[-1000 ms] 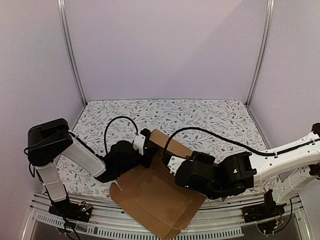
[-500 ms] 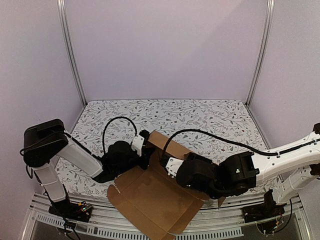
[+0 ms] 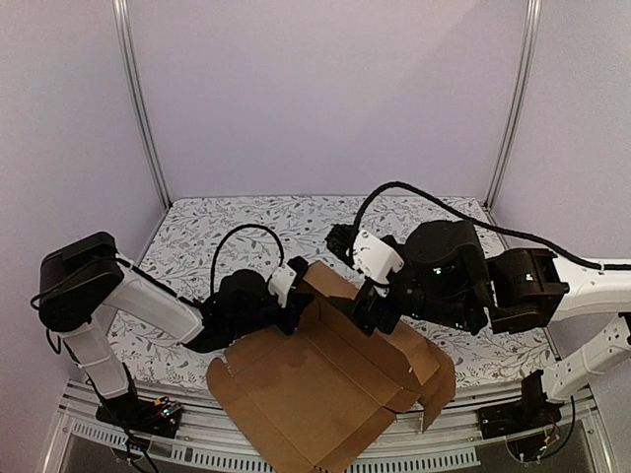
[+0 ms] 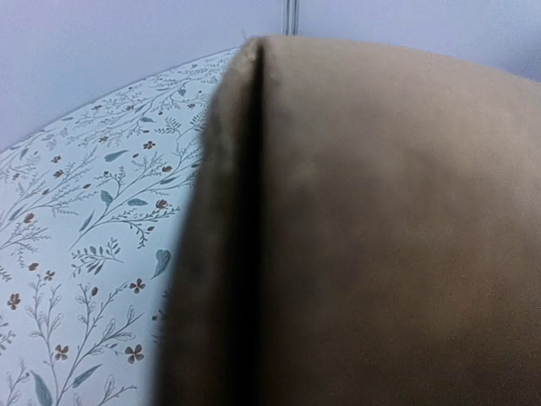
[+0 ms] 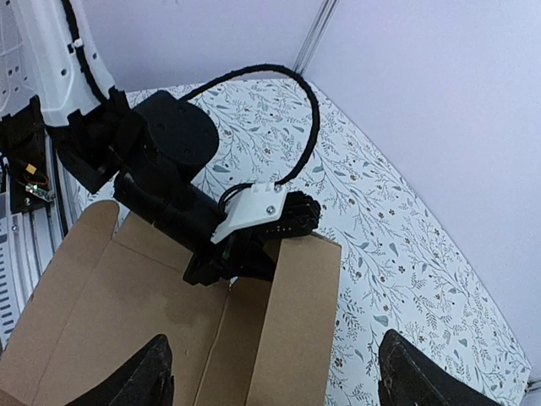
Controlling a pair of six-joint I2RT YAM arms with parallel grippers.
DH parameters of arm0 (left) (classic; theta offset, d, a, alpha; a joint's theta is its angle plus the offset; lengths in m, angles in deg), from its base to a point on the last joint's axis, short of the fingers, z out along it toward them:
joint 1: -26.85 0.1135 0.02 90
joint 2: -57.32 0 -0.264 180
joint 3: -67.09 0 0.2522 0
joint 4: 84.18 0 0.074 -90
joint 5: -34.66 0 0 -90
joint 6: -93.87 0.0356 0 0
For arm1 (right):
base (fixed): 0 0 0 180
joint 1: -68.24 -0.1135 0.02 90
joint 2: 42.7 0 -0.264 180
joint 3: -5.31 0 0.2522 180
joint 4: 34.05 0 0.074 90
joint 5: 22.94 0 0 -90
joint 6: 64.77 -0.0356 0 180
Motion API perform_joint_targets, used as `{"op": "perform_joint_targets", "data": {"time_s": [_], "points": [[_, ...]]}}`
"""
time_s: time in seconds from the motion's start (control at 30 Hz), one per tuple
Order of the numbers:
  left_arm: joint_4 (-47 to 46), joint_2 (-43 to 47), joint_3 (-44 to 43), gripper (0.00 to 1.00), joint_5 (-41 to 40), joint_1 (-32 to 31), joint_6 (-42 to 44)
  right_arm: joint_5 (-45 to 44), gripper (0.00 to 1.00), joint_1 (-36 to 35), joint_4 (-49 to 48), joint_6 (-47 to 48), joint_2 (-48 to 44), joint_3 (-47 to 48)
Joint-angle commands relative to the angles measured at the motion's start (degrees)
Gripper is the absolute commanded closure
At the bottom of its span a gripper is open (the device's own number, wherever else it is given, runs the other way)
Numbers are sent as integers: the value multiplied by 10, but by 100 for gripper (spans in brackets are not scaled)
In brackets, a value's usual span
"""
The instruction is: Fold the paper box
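Just one paper box [image 3: 315, 384], two arms [image 3: 148, 301] [image 3: 449, 276].

**Table [image 3: 215, 371] bearing the paper box [image 3: 315, 389]**
A pale cloth [image 3: 246, 219] printed with leaves and small flowers is covering the tabletop. The brown cardboard sheet is lying opened on it from the centre toward 6 o'clock, its near corner overhanging the front edge and its 12 o'clock flap tilting up off the cloth.

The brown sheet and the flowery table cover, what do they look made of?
The brown sheet looks like plain cardboard, matte and uncoated: stiff panels with creases and cut flaps. The table cover seems to be printed cloth or vinyl, dull rather than shiny; I cannot tell which.
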Motion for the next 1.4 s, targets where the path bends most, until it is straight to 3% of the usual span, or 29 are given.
{"op": "perform_joint_targets", "data": {"time_s": [0.0,0.13,0.4,0.87,1.37], "points": [[24,1,-23,100,37,-2,14,56,19,51,-44,-23,-7,22],[24,-11,-38,100,51,-2,15,92,32,117,-58,-89,15,33],[-4,-50,-66,100,66,-2,5,146,98,197,-130,-152,97,32],[-41,-91,-81,100,54,-2,-4,166,100,220,-215,-210,208,4],[-105,-56,-17,68,45,-2,-21,162,100,205,-250,-261,230,-70]]}}
